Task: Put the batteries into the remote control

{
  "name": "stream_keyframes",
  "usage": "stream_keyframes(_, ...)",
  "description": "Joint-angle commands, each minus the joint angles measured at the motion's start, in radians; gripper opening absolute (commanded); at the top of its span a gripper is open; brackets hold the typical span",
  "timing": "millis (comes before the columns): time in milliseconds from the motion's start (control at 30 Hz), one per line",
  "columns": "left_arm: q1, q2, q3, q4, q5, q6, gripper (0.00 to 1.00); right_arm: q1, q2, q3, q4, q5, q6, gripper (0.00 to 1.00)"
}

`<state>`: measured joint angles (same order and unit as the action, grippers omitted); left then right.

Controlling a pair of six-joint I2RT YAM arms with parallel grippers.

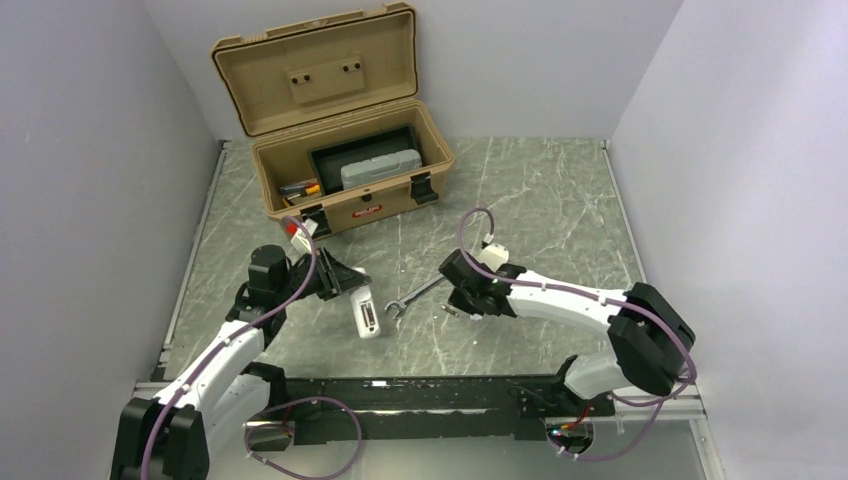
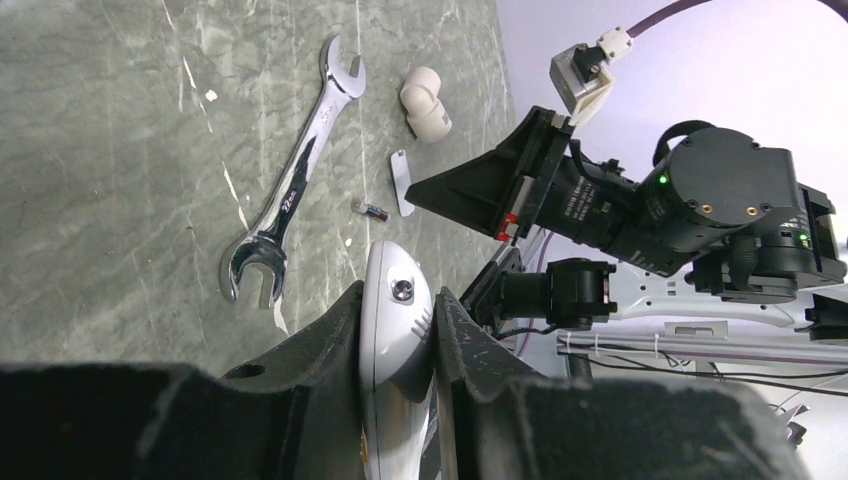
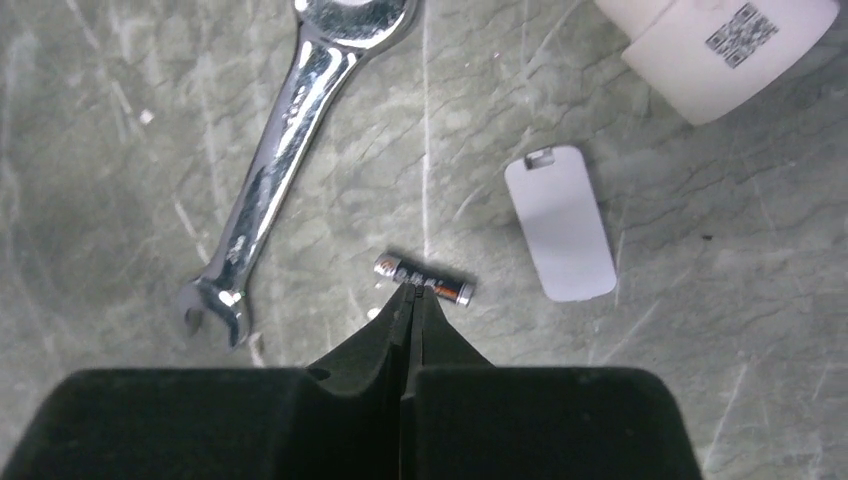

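Toward the near side, the left gripper was clamped on the remote control. The right gripper had its fingers pressed together, tips hovering over a loose battery without gripping it. Just beyond lay the battery cover, already off. Apparently one battery was loaded already.

The wrench shank reads what looks like "22"; the white plastic piece bears a QR code.
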<state>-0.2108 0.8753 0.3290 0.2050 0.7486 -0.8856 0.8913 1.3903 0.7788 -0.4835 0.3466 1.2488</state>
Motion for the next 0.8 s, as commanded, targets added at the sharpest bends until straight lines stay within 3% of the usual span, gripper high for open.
stream_keyframes(0, 0.006, 0.004, 0.0, 0.049, 0.031, -0.006, 0.0, -0.002, 0.069, 0.061, 0.005, 0.068, -0.064, 0.0)
stream_keyframes(333, 0.009, -0.006, 0.003, 0.025, 0.029, 0.004, 0.0, -0.001, 0.263, 0.127, 0.062, -0.016, -0.197, 0.0)
stream_keyframes(500, 0.014, -0.012, 0.0, 0.017, 0.03, 0.01, 0.0, -0.001, 0.293, 0.145, 0.047, -0.008, -0.222, 0.0)
stream_keyframes(767, 0.016, -0.01, -0.004, 0.03, 0.031, 0.0, 0.0, 0.0, 0.295, 0.135, 0.075, -0.115, -0.29, 0.0)
